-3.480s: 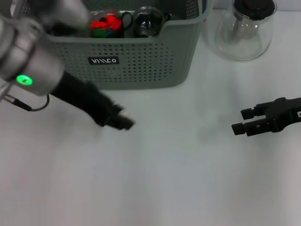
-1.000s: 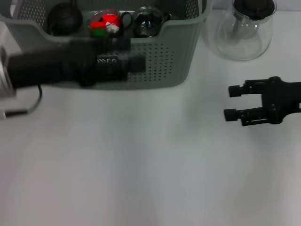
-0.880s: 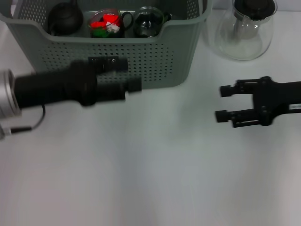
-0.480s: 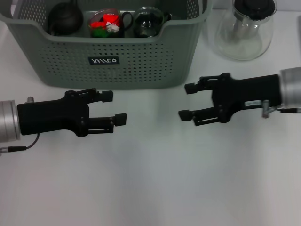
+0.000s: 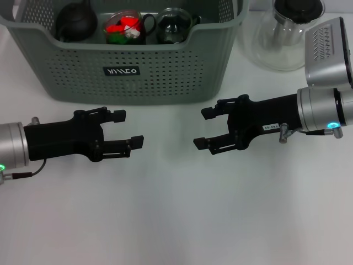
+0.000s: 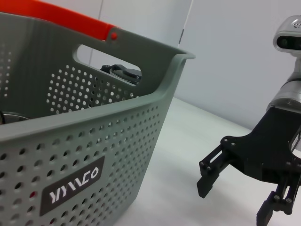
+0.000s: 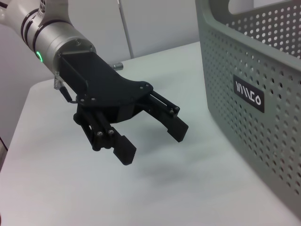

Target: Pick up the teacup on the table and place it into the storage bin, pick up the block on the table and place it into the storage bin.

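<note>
The grey-green storage bin (image 5: 165, 72) stands at the back of the table, and it also shows in the left wrist view (image 6: 94, 141) and the right wrist view (image 7: 254, 70). Inside it sit a clear glass teacup (image 5: 174, 25) and a red and green block (image 5: 122, 26) that rests in a second glass cup. My left gripper (image 5: 128, 128) hovers open and empty over the table in front of the bin. My right gripper (image 5: 204, 128) faces it from the right, open and empty too. Each wrist view shows the other arm's gripper: the right gripper (image 6: 233, 203) and the left gripper (image 7: 153, 143).
A small black teapot (image 5: 74, 22) sits in the bin's left end. A clear glass teapot with a black lid (image 5: 287, 33) stands on the table to the right of the bin. White tabletop (image 5: 176, 221) stretches in front of both grippers.
The left arm turned its gripper in front of the bin. The right gripper slid left toward the middle. Both now face each other, open.
</note>
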